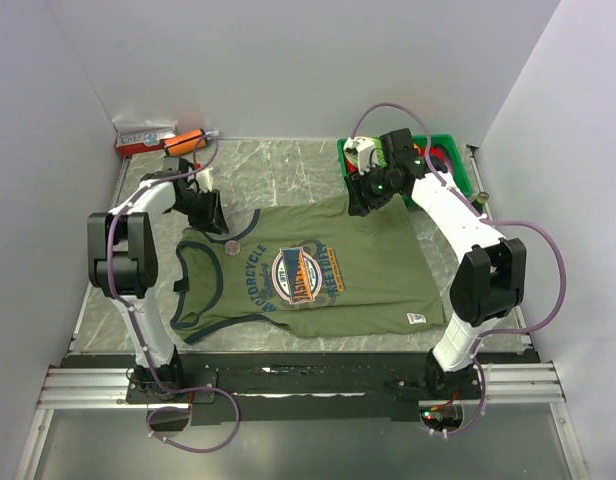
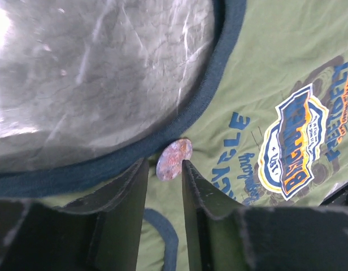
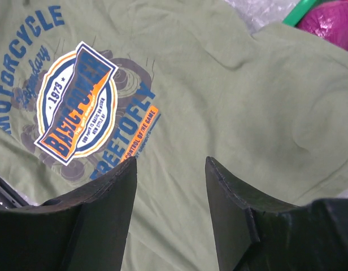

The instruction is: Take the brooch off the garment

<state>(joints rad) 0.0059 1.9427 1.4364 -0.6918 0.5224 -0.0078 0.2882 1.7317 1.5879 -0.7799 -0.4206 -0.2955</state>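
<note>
The olive-green T-shirt (image 1: 378,265) lies flat on the table, with its navy collar (image 2: 179,121) to the left. The brooch (image 1: 234,243) is a tiny round disc on the shirt, just below the collar. In the left wrist view the brooch (image 2: 174,159) looks mottled pinkish and sits just past my fingertips, in line with the gap. My left gripper (image 2: 164,166) is open by about the brooch's width and hovers over it (image 1: 214,216). My right gripper (image 1: 360,205) is open and empty over the shirt's upper right part (image 3: 170,164), right of the chest print (image 3: 75,104).
A green bin (image 1: 458,160) stands at the back right, with a magenta item (image 3: 332,17) in it. A red box (image 1: 143,140) and an orange item (image 1: 188,140) lie at the back left. The white hem label (image 1: 416,319) is near the shirt's front right corner.
</note>
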